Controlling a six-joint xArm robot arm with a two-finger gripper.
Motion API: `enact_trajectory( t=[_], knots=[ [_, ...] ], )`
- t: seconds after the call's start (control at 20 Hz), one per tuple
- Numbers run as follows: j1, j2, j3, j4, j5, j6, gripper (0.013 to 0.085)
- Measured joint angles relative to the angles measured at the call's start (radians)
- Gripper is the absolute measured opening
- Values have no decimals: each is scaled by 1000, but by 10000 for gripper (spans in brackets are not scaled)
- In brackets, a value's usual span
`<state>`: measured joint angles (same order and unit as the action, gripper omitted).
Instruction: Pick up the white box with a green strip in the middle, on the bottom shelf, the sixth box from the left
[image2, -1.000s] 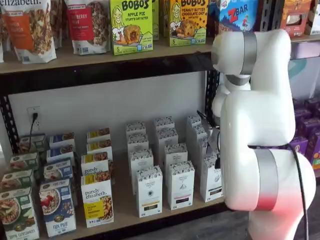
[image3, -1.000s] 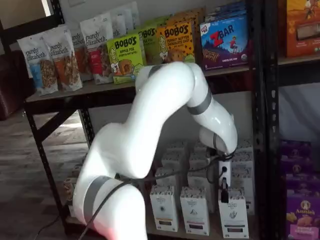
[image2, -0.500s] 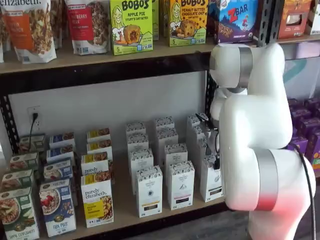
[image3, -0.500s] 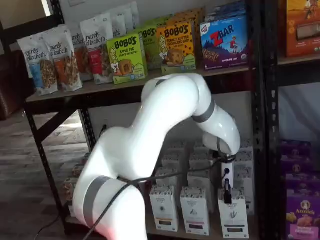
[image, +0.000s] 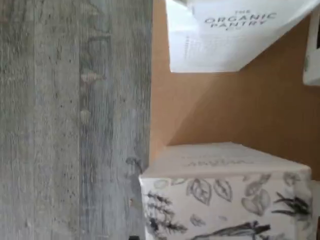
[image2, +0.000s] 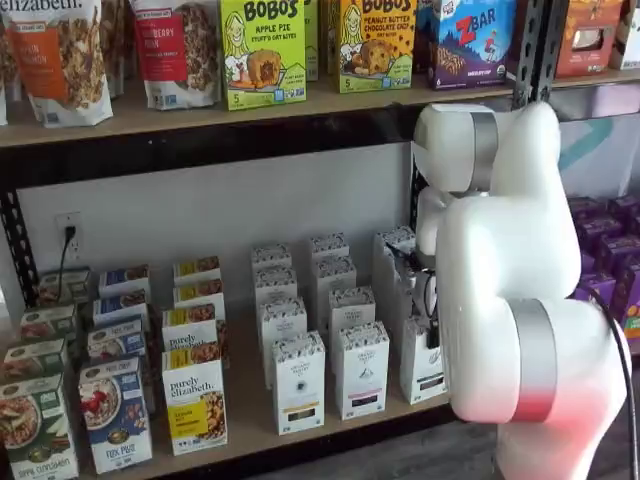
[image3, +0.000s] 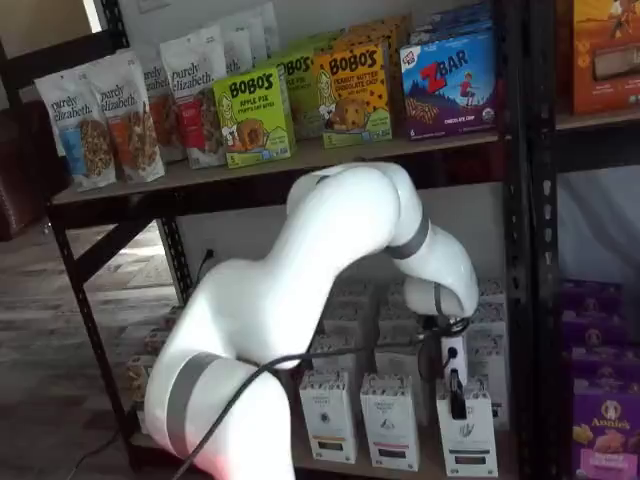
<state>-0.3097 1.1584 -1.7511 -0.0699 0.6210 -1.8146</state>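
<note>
A: Where's the gripper (image3: 456, 402) now?

B: Lower than a second ago; the arm has sunk, bringing the black fingers down onto the top of the box (image3: 467, 432), front of the rightmost white row on the bottom shelf (image2: 250, 415).

A: Open or closed?

B: Open, though the fingers show side-on.

A: So it's nearly at the grasp?

B: I'd judge so. The wrist view shows a speckled box top (image: 227, 200) right beneath.

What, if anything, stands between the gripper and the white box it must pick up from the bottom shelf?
Nothing visible does. In a shelf view the gripper sits right at the top of the white box, at the front of the bottom shelf, with no other carton between them.
</note>
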Motion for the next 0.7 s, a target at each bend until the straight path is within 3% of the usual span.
enact_trajectory(
  t=[0.1,0.25,0.35,0.55,0.7],
  knots=[
    [2,10,-5,-15,2,14,850],
    [1,18,-13,3,6,-2,850],
    [0,20,-19,23,12,-20,770],
    [-2,19,-23,17,17,-17,690],
    [-3,13,-13,9,4,-11,690]
  ],
)
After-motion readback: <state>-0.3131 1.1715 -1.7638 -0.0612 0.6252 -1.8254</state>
